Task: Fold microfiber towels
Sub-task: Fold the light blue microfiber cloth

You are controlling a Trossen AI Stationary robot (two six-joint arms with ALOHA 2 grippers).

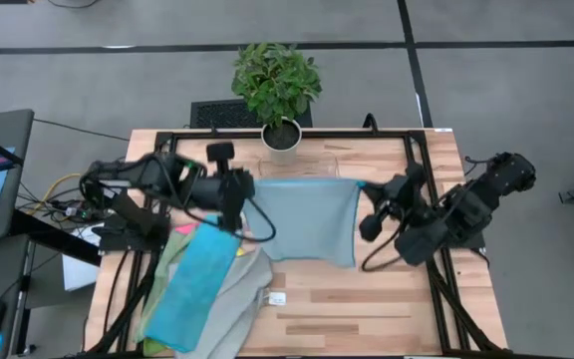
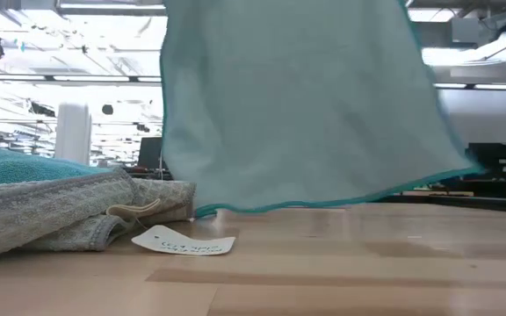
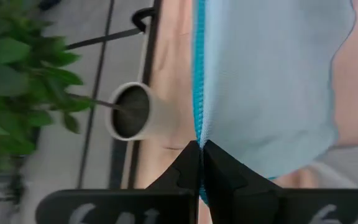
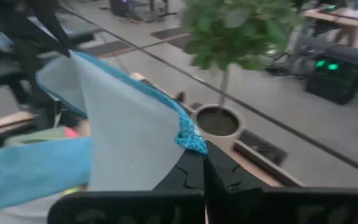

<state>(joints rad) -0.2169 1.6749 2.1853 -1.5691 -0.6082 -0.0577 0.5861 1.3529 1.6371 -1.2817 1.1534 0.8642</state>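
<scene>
Both end effectors, left (image 1: 249, 185) and right (image 1: 367, 187), pinched the pale blue towel's (image 1: 307, 219) upper corners above the surface (image 1: 367, 299); uneven pulling risked a slipped corner.

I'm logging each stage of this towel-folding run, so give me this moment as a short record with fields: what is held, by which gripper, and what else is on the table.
held towel: pale blue towel with teal edging, lifted and hanging, its lower edge just above the table
left gripper: shut on one upper corner
right gripper: shut on the other upper corner
pile: bright blue towel on top of grey and other towels, on the left side
other: potted plant at the far edge; a white tag beside the pile
</scene>
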